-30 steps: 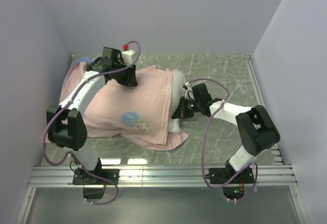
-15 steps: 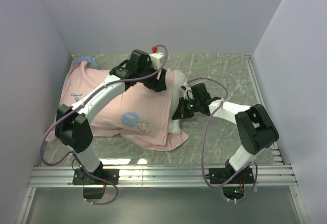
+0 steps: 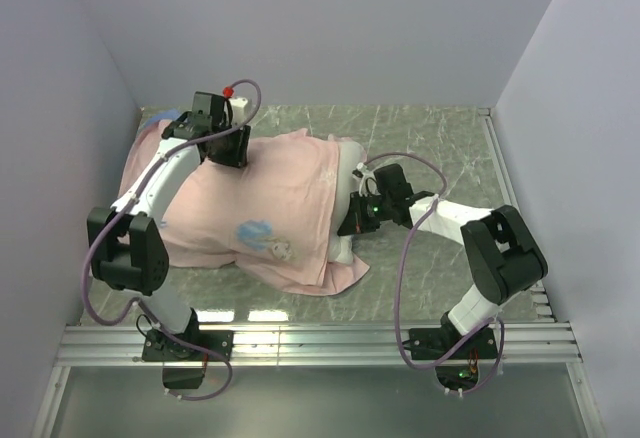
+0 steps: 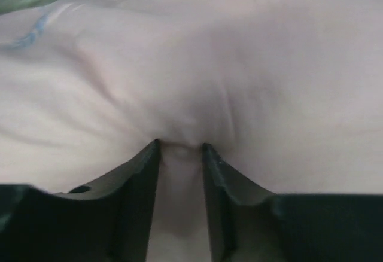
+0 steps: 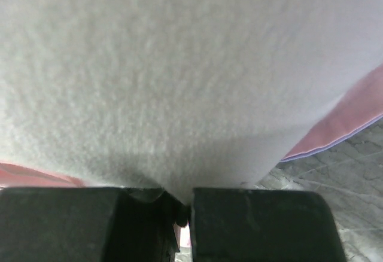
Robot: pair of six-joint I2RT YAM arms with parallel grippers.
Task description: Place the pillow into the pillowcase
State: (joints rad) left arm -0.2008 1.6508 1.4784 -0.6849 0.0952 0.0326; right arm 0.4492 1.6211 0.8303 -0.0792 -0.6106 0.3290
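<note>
Here, on the green marbled table (image 3: 430, 138) between pale walls (image 3: 320, 28) — left fingers (image 4: 137, 184) closing on pillowcase (image 4: 239, 64), right fingers (image 5: 251, 226) clamp pillow (image 5: 149, 64).

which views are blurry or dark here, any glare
Top external: sharp, evenly lit, two bright reflections on the table near the arm bases. Left wrist: soft focus, pillowcase hazy, left fingers dark silhouettes. Right wrist: pillow fills the frame, nap fairly crisp, shadow where the right gripper pinches it.
</note>
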